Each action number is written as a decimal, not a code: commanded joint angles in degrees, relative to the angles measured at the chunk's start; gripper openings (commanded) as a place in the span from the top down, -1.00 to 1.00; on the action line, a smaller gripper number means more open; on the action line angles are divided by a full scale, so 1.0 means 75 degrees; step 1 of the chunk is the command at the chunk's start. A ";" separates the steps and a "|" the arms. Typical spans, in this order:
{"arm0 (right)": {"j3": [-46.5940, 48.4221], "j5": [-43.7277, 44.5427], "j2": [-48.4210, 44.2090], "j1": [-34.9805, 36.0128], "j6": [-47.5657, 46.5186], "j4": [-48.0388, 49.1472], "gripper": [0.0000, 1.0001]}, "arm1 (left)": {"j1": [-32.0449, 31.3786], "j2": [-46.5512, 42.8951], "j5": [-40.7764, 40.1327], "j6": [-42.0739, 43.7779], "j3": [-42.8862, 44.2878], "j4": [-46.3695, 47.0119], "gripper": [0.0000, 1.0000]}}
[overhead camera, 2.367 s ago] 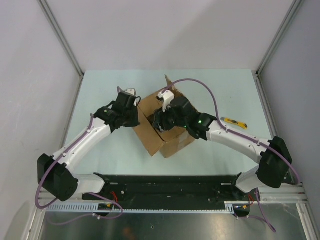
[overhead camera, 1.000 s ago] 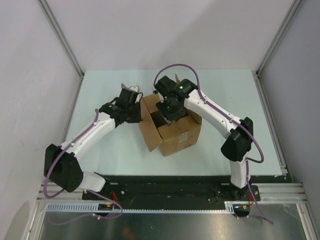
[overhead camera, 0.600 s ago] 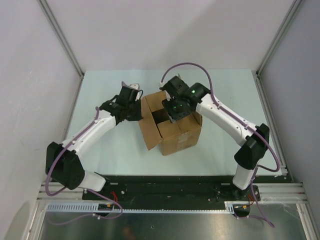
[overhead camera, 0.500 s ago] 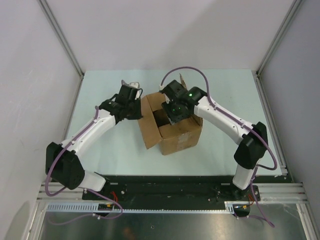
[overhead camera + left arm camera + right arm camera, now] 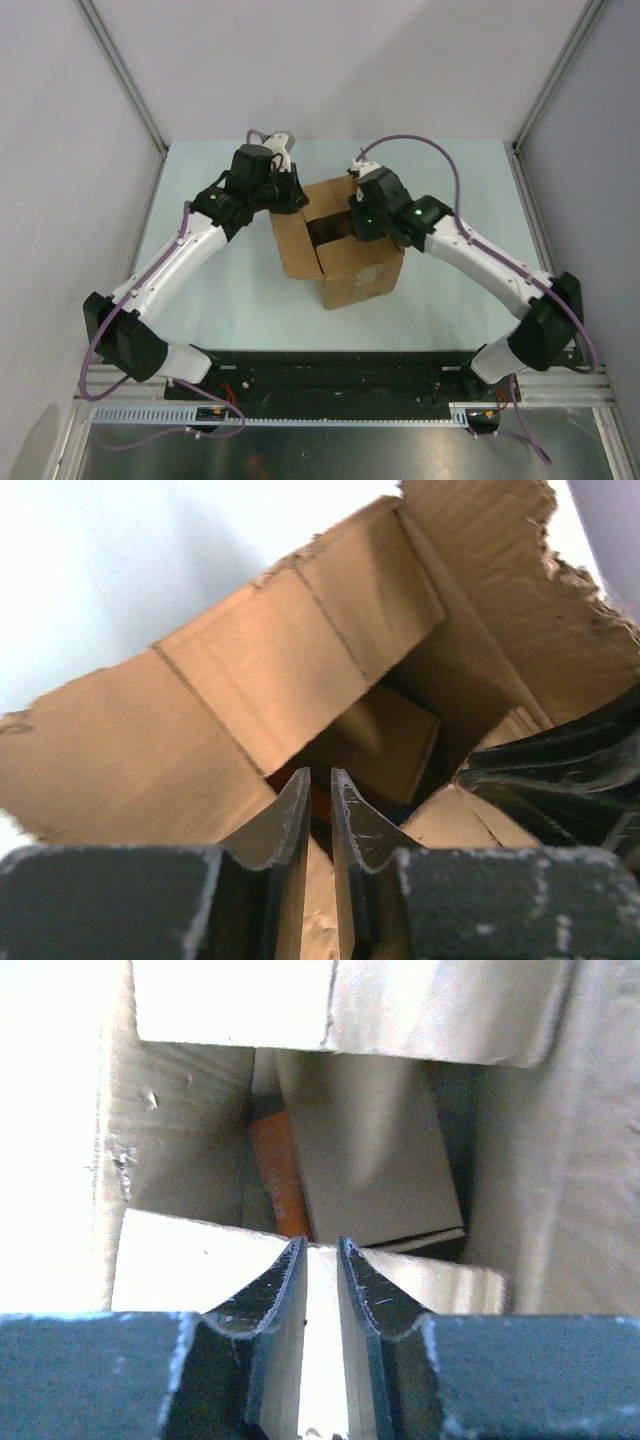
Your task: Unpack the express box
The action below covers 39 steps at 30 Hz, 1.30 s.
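The left gripper (image 5: 318, 777) was almost shut above a flap of the express box (image 5: 352, 268). The right gripper (image 5: 320, 1247) was almost shut above a flap too. The box sat open in the middle of the table (image 5: 225, 300), with an orange thing (image 5: 280, 1175) inside. The cardboard looked light and stiff, but its edges were torn, so holding near the fold seemed safest.

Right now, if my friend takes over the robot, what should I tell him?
Left gripper: at the box's far-left corner, fingers almost together. They do not pinch a flap.
Right gripper: over the opening, fingers almost together, also holding nothing.
Express box: upright in the middle of the table, top flaps open.
Inside: an orange item beside a brown cardboard piece.
Done: box opened.
Left: lift the contents out.
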 commanded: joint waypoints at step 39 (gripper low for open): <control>-0.2158 0.0132 -0.1157 -0.1694 0.0394 0.1796 -0.06 | -0.2011 0.1553 -0.4130 0.0022 -0.1358 0.3441 0.05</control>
